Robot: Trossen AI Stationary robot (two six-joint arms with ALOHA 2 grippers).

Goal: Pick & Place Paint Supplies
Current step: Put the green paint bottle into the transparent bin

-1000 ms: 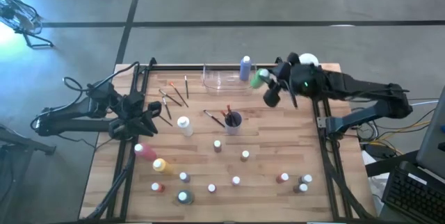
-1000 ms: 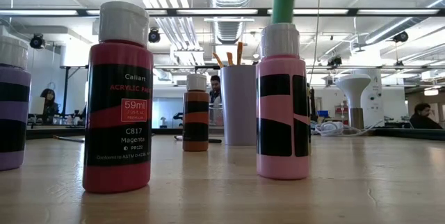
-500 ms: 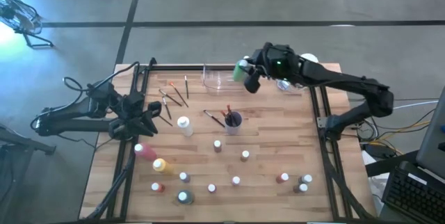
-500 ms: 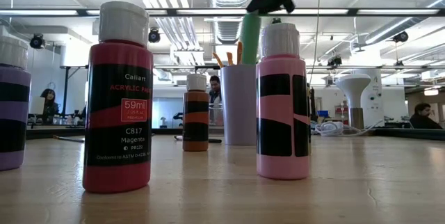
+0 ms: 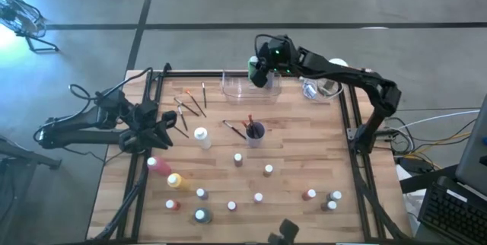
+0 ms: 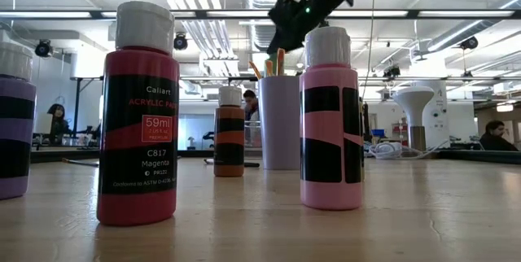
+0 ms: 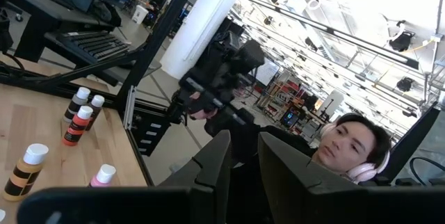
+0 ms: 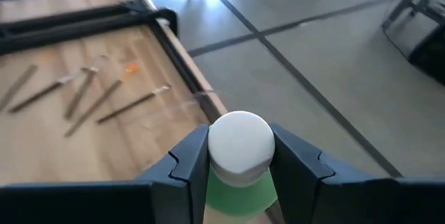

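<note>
High view, right gripper [image 5: 257,71] clamping green bottle [image 5: 254,69] over clear tray [image 5: 237,87], table's far edge.

1. My two arms are dark, nearly black, built of jointed segments.
2. My right arm [image 5: 346,77] carries small green lights near the wrist.
3. My left arm [image 5: 91,123] trails a looped black cable.
4. My right gripper [image 8: 240,161] has angular, matte black fingers.
</note>
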